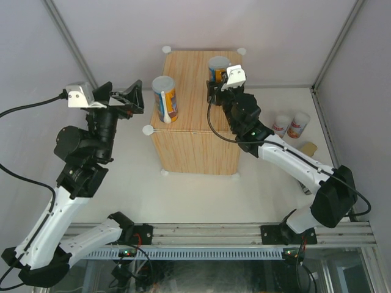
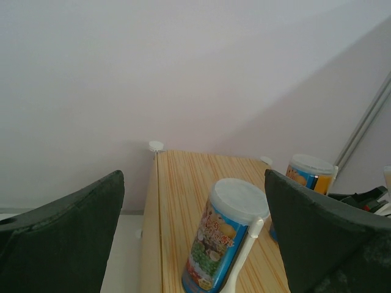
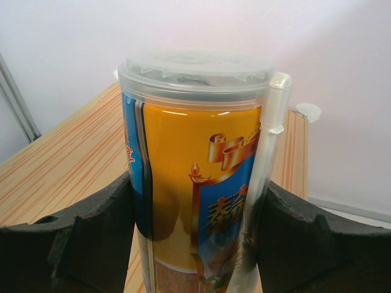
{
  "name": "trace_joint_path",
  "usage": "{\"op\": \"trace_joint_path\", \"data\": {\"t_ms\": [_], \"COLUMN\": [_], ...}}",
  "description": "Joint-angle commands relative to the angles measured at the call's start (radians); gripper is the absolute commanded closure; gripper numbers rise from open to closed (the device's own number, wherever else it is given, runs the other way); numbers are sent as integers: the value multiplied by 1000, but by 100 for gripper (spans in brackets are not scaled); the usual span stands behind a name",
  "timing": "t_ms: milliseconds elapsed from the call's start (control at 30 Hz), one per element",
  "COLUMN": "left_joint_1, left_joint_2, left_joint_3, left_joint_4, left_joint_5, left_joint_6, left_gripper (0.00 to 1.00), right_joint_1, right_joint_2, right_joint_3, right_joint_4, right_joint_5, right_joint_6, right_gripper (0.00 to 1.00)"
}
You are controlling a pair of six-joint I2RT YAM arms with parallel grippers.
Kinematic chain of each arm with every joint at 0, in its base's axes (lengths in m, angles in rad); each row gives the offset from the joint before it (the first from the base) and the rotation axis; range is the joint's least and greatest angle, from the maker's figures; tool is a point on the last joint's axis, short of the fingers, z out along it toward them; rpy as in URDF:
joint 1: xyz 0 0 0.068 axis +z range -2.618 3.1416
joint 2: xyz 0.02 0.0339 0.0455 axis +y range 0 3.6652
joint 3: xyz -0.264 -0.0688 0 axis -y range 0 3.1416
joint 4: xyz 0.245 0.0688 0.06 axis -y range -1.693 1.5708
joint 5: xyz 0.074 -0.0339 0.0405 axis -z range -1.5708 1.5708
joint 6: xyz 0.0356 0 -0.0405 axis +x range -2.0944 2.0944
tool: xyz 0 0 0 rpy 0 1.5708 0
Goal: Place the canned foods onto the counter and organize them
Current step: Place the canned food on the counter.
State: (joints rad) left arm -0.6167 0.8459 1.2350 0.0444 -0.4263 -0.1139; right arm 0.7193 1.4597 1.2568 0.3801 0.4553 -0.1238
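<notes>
Canned foods: one tall cylinder stands upright on the counter (image 1: 194, 137), another is held above it; two short white-red cans (image 1: 282, 125) sit close together on the white table (image 1: 201, 195) to its right.
Near tall can (image 1: 165, 97): round tube with a blue and orange printed wrap and a cloudy plastic lid. A white plastic spoon (image 1: 165, 113) is fixed down its side. It stands by the counter's left edge, untouched.
Far tall can (image 3: 189, 165): glossy orange-and-blue wall and a ribbed translucent cap, with a clear-sleeved spoon (image 3: 269, 152) running along one side. It is held above the counter, toward the far right corner.
Counter: boxy, pale wood-grain with fine orange streaks, and white round knobs (image 1: 167, 49) at the corners.
Right gripper (image 3: 195, 213): dark, grainy, foam-like pads (image 3: 91, 232) are pressed against both sides of the far tall can, one on the bare wall, the other against the clear-sleeved spoon.
Left gripper (image 2: 195, 238): two broad, dark, wedge-shaped fingers (image 2: 61, 238) are spread wide and grip nothing. It hangs left of the counter, apart from the near tall can ahead of it.
</notes>
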Motion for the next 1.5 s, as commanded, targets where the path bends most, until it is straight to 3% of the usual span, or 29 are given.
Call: {"op": "trace_joint_path", "data": {"t_ms": [0,800,1400,1467], "left_joint_1": [30,93,109,109], "left_joint_2": [-6,24,1,0], "left_joint_3": [-4,-83,-127,-129], "left_joint_4": [83,160,161,162], "left_joint_5": [32,64,61,63], "left_joint_6": [-24,-2,-30,-31], "left_gripper": [0,0,0,0], "right_joint_1": [-76,-242,-272,-273], "right_joint_2": [44,438,557,568], "right_joint_3": [99,494,656,678], "right_joint_4": [138,94,29,3], "right_joint_5": [-73,-204,-214,-204], "right_joint_6": [42,90,48,48], "right_gripper": [100,100,100,95]}}
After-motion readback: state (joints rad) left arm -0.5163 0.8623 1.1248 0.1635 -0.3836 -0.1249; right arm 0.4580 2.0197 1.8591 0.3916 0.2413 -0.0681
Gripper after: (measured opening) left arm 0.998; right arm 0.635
